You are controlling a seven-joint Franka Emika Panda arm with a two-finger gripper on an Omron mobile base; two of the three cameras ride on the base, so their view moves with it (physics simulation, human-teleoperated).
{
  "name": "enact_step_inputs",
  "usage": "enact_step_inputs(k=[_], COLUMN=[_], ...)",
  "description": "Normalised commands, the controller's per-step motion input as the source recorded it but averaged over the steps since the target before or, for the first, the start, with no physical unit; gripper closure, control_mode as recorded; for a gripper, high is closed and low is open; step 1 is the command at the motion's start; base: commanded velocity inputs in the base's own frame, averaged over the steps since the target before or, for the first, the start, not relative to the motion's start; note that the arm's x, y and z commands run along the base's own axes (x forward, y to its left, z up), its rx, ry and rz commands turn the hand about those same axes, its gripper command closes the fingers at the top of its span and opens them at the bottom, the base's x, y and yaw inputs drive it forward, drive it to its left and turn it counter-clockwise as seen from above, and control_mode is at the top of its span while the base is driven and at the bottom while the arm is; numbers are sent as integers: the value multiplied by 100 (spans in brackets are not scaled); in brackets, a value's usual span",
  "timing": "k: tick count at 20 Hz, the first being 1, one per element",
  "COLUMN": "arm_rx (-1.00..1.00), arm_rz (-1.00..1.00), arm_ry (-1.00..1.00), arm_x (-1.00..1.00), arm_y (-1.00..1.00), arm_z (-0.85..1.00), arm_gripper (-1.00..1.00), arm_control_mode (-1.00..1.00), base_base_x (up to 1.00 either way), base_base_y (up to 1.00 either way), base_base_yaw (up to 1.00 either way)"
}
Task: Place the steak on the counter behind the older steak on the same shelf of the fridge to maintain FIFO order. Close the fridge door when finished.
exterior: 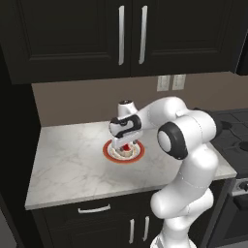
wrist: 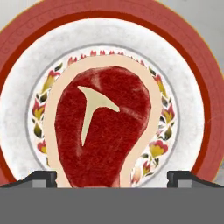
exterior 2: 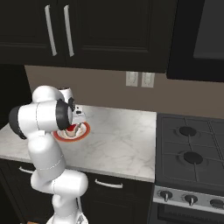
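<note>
- The gripper (wrist: 112, 177) hangs straight above the steak (wrist: 103, 131), jaws spread, one dark fingertip (wrist: 41, 178) showing on each side of the meat in the hand view and neither pressing on it.
- The step in hand looks like the pick-up: a clean grasp would mean coming straight down with the meat centred between the fingers, then closing across its narrower width, low enough to catch the thick cream fat rim and not just skim the top.
- The steak lies flat on a red-rimmed plate (wrist: 205, 100) with a flower border; lifting slowly should keep the plate from coming along.
- In the hand view the cut's long axis runs from the fingertips away to the far rim of the plate, broad rounded end farthest, pale T-shaped bone off centre.
- The plate (exterior: 138, 154) stands near the middle of the counter (exterior: 68, 169), well in from the front edge and short of the back wall; the arm (exterior 2: 43, 127) reaches over it.
</note>
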Motion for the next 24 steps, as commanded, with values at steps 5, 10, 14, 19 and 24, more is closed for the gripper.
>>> enact_step_inputs(k=[5,10,14,19,24], arm_rx=[0,1,3,7,8], arm_rz=[0,0,0,0,0], arm_ry=[-9,0,0,0,0], arm_x=[8,0,0,-15,-18], arm_y=[-3,0,0,0,0], arm_z=[-23,-4,0,-2,-7], arm_gripper=[-100,-100,-100,-100,-100], arm_control_mode=[-100,-100,-100,-100,-100], base_base_x=[0,0,0,0,0], base_base_y=[0,0,0,0,0], base_base_yaw=[0,0,0,0,0])
